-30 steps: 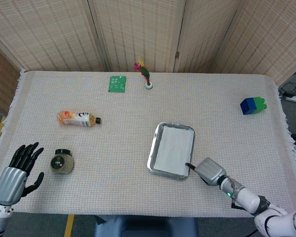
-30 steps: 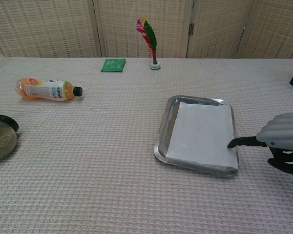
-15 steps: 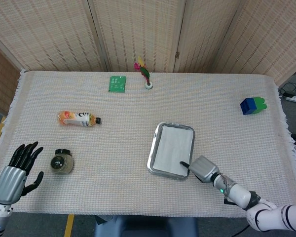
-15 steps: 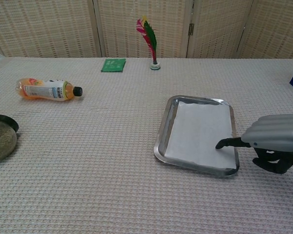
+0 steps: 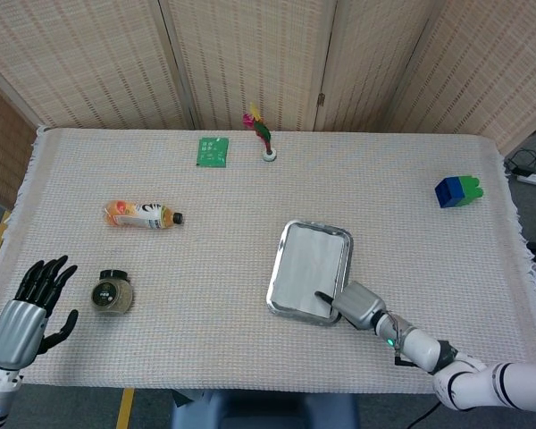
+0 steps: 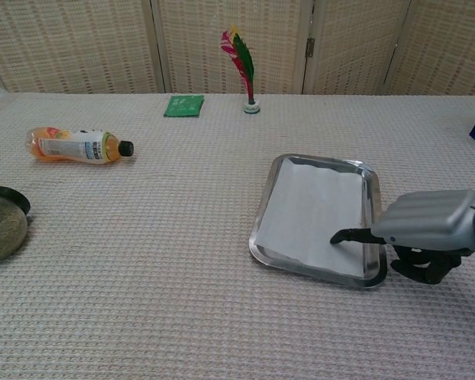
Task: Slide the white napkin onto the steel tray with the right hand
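White, thin, limp paper napkin (image 6: 313,212) lying flat inside the shallow rectangular steel tray (image 6: 268,204) just right of the table's middle, probably creasing if pinched, so pressing flat under the right hand's (image 6: 431,229) outstretched dark fingertip (image 6: 338,237), gripping nothing.

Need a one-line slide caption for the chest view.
Right hand presses white napkin inside steel tray.

Right robot hand (image 5: 355,305) — one fingertip on the white napkin (image 5: 309,265) — in steel tray (image 5: 275,284).
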Robot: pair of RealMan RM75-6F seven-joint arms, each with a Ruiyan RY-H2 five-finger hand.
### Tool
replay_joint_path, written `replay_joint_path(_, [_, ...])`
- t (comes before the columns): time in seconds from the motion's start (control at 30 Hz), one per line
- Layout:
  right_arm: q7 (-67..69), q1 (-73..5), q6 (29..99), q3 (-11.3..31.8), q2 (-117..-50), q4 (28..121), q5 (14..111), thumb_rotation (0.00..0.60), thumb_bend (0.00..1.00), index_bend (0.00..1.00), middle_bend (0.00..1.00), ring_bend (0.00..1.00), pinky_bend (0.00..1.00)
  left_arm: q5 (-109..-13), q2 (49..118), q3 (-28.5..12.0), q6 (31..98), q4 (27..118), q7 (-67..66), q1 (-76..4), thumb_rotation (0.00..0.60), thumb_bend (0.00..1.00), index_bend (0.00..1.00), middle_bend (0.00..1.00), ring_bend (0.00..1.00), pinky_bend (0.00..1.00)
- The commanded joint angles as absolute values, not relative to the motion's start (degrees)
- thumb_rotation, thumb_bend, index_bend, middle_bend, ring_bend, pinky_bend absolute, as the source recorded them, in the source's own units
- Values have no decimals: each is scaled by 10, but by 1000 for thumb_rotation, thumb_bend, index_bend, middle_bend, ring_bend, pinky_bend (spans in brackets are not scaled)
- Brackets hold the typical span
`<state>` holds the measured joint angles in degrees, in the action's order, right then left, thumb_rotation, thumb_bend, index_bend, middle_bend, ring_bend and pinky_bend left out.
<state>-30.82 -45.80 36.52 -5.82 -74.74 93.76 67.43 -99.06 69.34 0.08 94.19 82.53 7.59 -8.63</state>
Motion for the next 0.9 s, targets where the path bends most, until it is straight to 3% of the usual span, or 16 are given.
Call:
replay_joint_path(0.03, [-304, -455, 377, -60, -740, 944, 685, 600, 724, 60, 1000, 1000, 1000, -989, 693, 0, 942, 825, 76, -86, 600, 523, 0, 0, 0, 39])
replay_joint_path(0.37, [-287, -424, 442, -72, -680, 993, 733, 600, 724, 61, 1000, 1000, 1000, -988, 697, -1, 937, 824, 66, -87, 600, 524, 0, 0, 0, 39])
replay_joint_path(0.47, [-263, -405, 482, -69, -662, 1006, 760, 600, 724, 61, 1000, 1000, 995, -987, 698, -1, 937, 823, 64, -88, 600, 523, 0, 0, 0, 39])
replay_joint_path(0.53, [-238, -381, 529, -66, -654, 1007, 787, 600, 724, 61, 976, 983, 935, -986, 698, -1, 936, 822, 63, -88, 600, 523, 0, 0, 0, 39])
replay_joint_path(0.6, [-200, -350, 587, -62, -655, 1001, 813, 600, 723, 50, 842, 866, 783, -984, 699, -2, 935, 820, 63, -88, 600, 523, 0, 0, 0, 39])
replay_joint_path(0.67, [-144, -326, 622, -61, -656, 993, 828, 600, 724, 13, 549, 616, 521, -983, 699, -3, 933, 819, 62, -89, 600, 524, 0, 0, 0, 39])
replay_joint_path(0.7, [-94, -313, 634, -62, -653, 991, 831, 600, 724, 5, 439, 528, 454, -981, 700, -3, 932, 818, 61, -89, 600, 523, 0, 0, 0, 39])
replay_joint_path(0.73, [-57, -304, 643, -63, -649, 989, 834, 600, 724, 0, 250, 377, 357, -980, 700, -4, 930, 818, 61, -90, 600, 524, 0, 0, 0, 39])
replay_joint_path(0.8, [2, -278, 677, -68, -647, 969, 855, 600, 721, 0, 59, 195, 242, -974, 701, -5, 925, 817, 60, -90, 600, 524, 0, 0, 0, 38])
replay_joint_path(0.83, [11, -266, 692, -72, -646, 958, 863, 600, 703, 0, 9, 105, 155, -973, 700, -5, 924, 818, 59, -91, 600, 523, 0, 0, 0, 37])
replay_joint_path(0.9, [14, -234, 737, -77, -644, 939, 872, 600, 652, 0, 0, 24, 52, -970, 701, -6, 921, 818, 57, -91, 600, 523, 0, 0, 0, 36])
